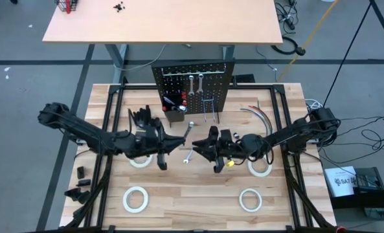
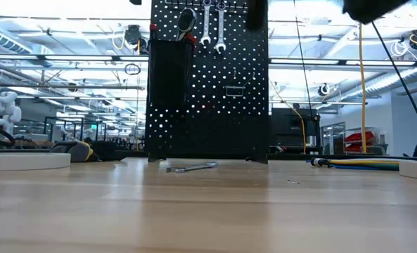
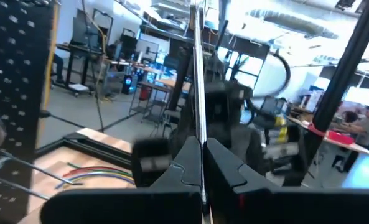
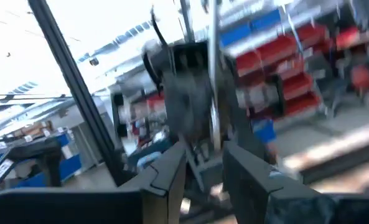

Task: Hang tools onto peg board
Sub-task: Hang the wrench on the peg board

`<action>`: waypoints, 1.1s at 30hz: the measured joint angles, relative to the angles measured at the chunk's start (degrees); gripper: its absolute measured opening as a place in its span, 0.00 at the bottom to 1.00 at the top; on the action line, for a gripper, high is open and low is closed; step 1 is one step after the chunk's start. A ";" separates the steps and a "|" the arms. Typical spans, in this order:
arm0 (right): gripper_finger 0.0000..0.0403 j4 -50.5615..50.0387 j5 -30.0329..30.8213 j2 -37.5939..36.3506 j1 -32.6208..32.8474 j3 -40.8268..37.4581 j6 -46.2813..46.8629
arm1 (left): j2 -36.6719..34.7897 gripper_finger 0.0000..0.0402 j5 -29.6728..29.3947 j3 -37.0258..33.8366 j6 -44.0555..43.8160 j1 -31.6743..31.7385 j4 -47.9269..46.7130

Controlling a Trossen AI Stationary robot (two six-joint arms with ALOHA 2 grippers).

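Clamped between the left gripper's (image 3: 201,149) dark fingers (image 3: 181,171) is a slim silver open-end wrench (image 3: 197,87). In the left wrist view it is seen edge-on, with its long axis running straight up to the frame's top edge, where its end is cut off. From above, the left gripper (image 1: 179,144) sits just left of centre. The held wrench (image 1: 188,131) slants from lower left to upper right, its head pointing toward the small upright black perforated peg board (image 1: 193,84) at upper centre.

The right gripper (image 1: 205,147) faces it from centre right. In the right wrist view its fingers (image 4: 172,171) stand apart, released, with the blurred silver shaft (image 4: 214,81) rising in the gap between them. Whether either finger touches the shaft cannot be made out.

A second silver wrench (image 1: 186,157) lies flat on the tan wooden tabletop (image 1: 198,194) below the two grippers. In the low view this wrench (image 2: 192,167) lies almost level in front of the board (image 2: 229,105).

Two more silver wrenches (image 2: 213,28) hang vertically near the board's top, heads down. A black box bin (image 1: 174,115) at the board's lower left holds red- and black-handled screwdrivers (image 1: 176,101), their shafts hidden inside.

White tape rolls (image 1: 135,199) lie flat across the lower half of the table, two of them partly covered by the arms.
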 joint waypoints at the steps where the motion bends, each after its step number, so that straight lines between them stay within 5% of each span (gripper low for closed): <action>1: 0.26 0.14 0.01 0.00 -0.01 1.12 -1.79 | 0.80 0.00 0.55 0.00 -0.02 0.06 0.75; 15: 0.46 -13.89 0.02 -1.63 -2.56 9.79 -7.84 | 2.38 0.00 2.59 1.79 7.10 0.09 2.24; 33: 0.35 -14.14 -2.40 -1.84 -3.77 11.05 -10.32 | 1.57 0.00 2.46 1.73 7.11 0.70 0.95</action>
